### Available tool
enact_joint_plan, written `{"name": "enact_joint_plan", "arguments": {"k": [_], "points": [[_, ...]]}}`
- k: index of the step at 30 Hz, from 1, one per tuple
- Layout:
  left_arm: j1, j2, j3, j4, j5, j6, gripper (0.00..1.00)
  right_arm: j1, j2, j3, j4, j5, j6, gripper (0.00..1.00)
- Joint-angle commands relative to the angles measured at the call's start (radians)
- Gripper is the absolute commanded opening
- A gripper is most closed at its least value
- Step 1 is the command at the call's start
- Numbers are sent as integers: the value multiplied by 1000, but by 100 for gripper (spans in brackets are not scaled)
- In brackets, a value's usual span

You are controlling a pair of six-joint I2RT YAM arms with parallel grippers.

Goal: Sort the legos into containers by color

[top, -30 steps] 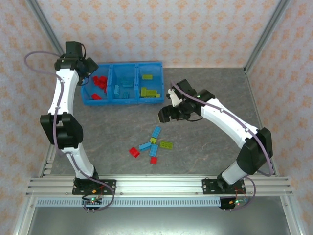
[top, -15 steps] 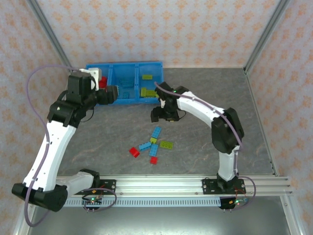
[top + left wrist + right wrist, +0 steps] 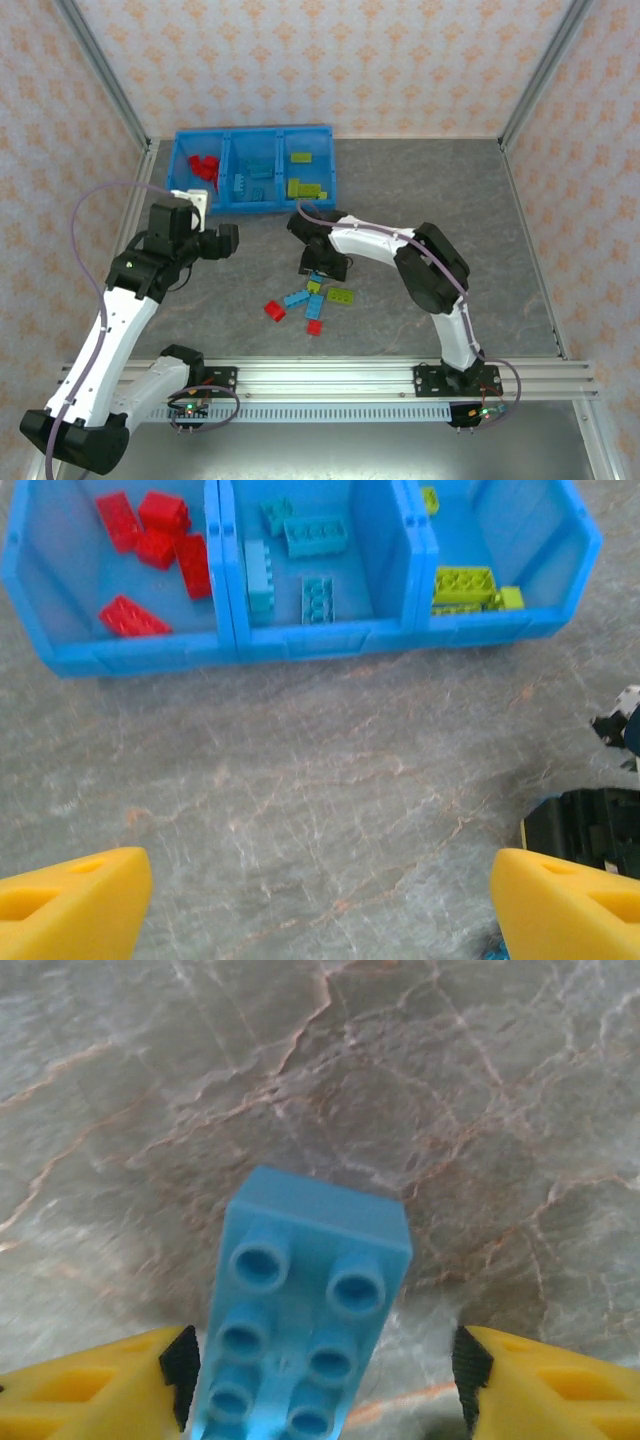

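My right gripper (image 3: pixel 320 1365) straddles a light blue brick (image 3: pixel 310 1300), two rows of round studs facing up, flat on the grey table (image 3: pixel 450 1080) mid-scene. Jaws apart, not gripping. My left gripper (image 3: pixel 320 900) is spread wide and empty, just near of the blue tray (image 3: pixel 320 642).

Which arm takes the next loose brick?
Right. The right gripper straddles a light blue brick, jaws open; the left gripper hangs open over bare table near the tray.

Left gripper (image 3: pixel 320 905) gapes wide; right gripper (image 3: pixel 320 1385), pointing down, seems half-spread.
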Motion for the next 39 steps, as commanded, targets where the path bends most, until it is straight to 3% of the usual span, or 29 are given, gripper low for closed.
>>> {"name": "enact_joint_plan", "arguments": {"k": [1, 9, 11, 17, 23, 26, 34, 39], "points": [[-4, -19, -71, 68, 18, -37, 89, -6, 43, 33, 16, 142, 76, 58], [-5, -139, -232, 81, 61, -53, 90, -10, 26, 111, 9, 242, 20, 17], [-4, -200, -257, 81, 59, -55, 90, -9, -3, 123, 18, 255, -12, 14], [-5, -348, -287, 93, -16, -59, 93, -9, -127, 167, 80, 251, -197, 15], [-5, -350, -289, 100, -21, -56, 94, -8, -152, 224, 292, 200, -400, 15], [-5, -331, -289, 104, -5, -63, 94, -9, -69, 353, 333, 189, -510, 17], [-4, -306, -287, 100, 7, -65, 94, -11, 333, 912, 288, 370, -781, 18], [-4, -319, -293, 105, -6, -69, 94, -17, 533, 1086, 442, 421, -966, 19]]}}
